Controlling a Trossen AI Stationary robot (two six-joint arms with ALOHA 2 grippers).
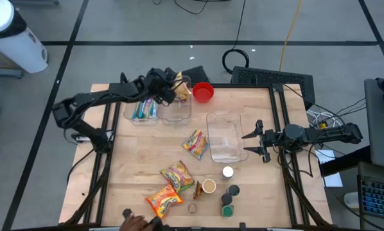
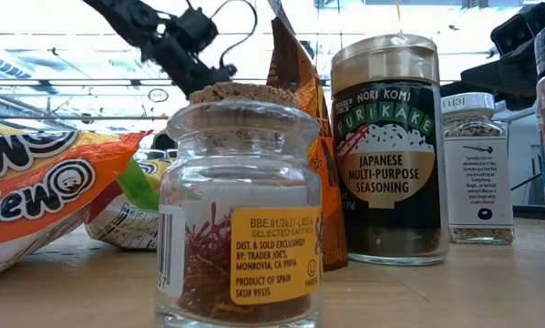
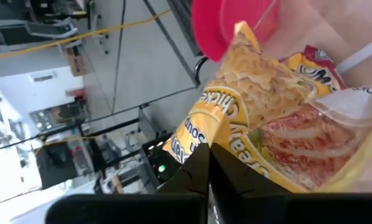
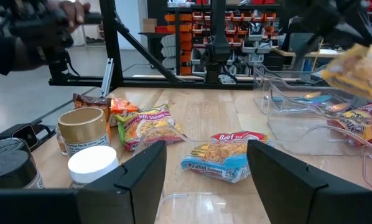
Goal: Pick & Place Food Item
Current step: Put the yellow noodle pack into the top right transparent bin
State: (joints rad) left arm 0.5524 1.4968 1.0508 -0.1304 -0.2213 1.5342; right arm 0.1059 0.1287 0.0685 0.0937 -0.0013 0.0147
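Observation:
My left gripper (image 1: 169,88) is at the table's far side, shut on a yellow noodle packet (image 1: 180,85) that fills the left wrist view (image 3: 279,118). The packet is in the air over a clear bin (image 1: 176,109), next to a red bowl (image 1: 203,92). The packet also shows at the edge of the right wrist view (image 4: 359,67). My right gripper (image 1: 252,139) waits open at the table's right, beside a second clear bin (image 1: 225,137), with nothing between its fingers (image 4: 204,168). My left gripper pinches the yellow packet between its two fingers at one edge (image 3: 236,167). The fingers come slanting down from the table's left side. The packet is lifted clear and sticks out beyond the fingertips toward the red bowl (image 3: 236,25).
Three more noodle packets (image 1: 195,144) (image 1: 177,173) (image 1: 164,199) lie mid-table. Several spice jars (image 1: 227,172) (image 1: 209,186) stand near the front edge, among them a saffron jar (image 2: 241,210). A third bin (image 1: 144,110) holds blue items. A person's hand (image 1: 135,222) is at the near edge.

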